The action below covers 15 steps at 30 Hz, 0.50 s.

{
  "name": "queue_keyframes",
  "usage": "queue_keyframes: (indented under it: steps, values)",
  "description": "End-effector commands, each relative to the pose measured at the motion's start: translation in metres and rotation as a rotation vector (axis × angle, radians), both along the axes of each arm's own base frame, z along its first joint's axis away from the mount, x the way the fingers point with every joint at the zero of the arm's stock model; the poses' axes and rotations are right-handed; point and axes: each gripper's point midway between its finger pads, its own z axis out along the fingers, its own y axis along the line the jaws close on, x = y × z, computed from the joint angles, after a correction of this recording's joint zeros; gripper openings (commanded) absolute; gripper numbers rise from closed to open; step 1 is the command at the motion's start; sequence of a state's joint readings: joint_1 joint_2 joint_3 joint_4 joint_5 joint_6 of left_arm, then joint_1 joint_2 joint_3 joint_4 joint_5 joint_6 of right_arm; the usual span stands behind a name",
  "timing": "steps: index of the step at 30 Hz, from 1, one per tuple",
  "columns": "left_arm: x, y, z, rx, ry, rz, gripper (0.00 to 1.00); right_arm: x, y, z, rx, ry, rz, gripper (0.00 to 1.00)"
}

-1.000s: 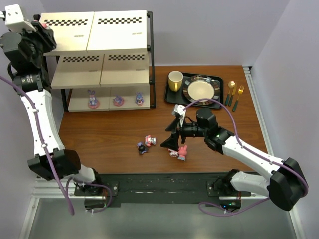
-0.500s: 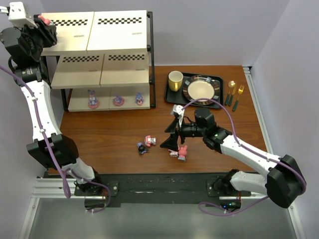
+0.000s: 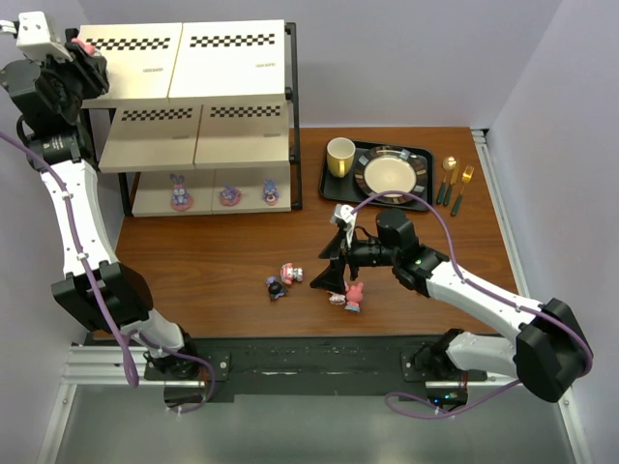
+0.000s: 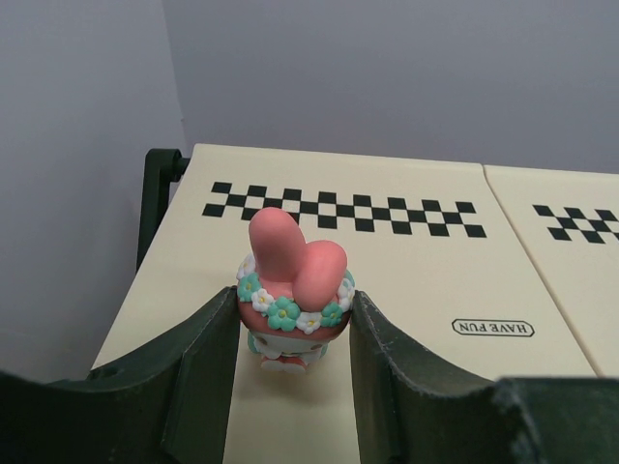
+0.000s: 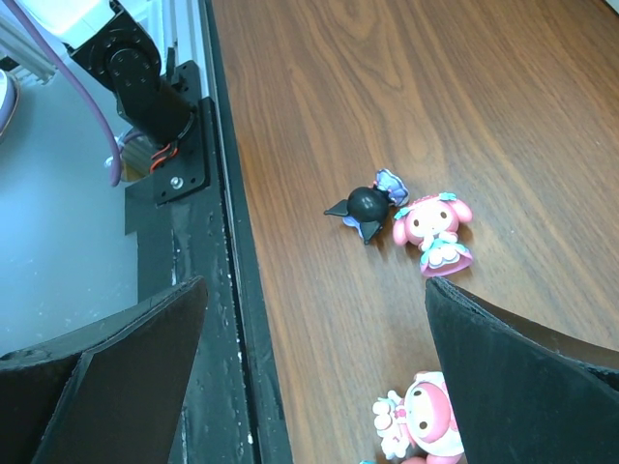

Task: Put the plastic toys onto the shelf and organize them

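My left gripper (image 3: 85, 45) is at the far left corner of the shelf's (image 3: 222, 58) top board, shut on a pink bunny-eared toy (image 4: 293, 290) with a flower crown. The toy stands upright, at or just above the board (image 4: 426, 280). My right gripper (image 3: 329, 271) hangs open over the table with nothing in it. Below it lie a dark toy (image 5: 366, 205) and a pink toy (image 5: 433, 230), and another pink toy (image 5: 426, 420) lies nearer its right finger. Three purple toys (image 3: 180, 193) (image 3: 229, 196) (image 3: 271, 192) stand on the bottom tier.
A black tray (image 3: 331, 182) with a yellow mug (image 3: 339, 156) and a plate (image 3: 392, 174) sits right of the shelf. Gold cutlery (image 3: 455, 184) lies beside the tray. Walls close in on the left and right.
My left arm has shifted a little, and the pink toy in its gripper now sits over the top board's left corner. My right arm has barely moved.
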<state>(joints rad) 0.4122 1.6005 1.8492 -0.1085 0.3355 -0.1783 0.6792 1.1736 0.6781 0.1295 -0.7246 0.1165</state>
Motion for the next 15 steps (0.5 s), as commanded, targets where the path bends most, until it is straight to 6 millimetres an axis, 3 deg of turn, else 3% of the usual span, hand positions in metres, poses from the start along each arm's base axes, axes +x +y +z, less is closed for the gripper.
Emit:
queue_keyframes:
  steps: [1, 11, 15]
  values:
    - [-0.0161, 0.0024, 0.0191, 0.041, -0.045, 0.034, 0.01, 0.0006, 0.0023, 0.0021, 0.018, 0.002, 0.007, 0.99]
    - [-0.0152, 0.0013, 0.0146, 0.036, -0.046, 0.024, 0.18, 0.0019, 0.0026, -0.0005, 0.009, 0.005, 0.002, 0.99]
    - [-0.0177, 0.0007, 0.0139, 0.037, -0.051, 0.027, 0.36, 0.0021, 0.0027, 0.0001, 0.010, 0.003, 0.003, 0.98]
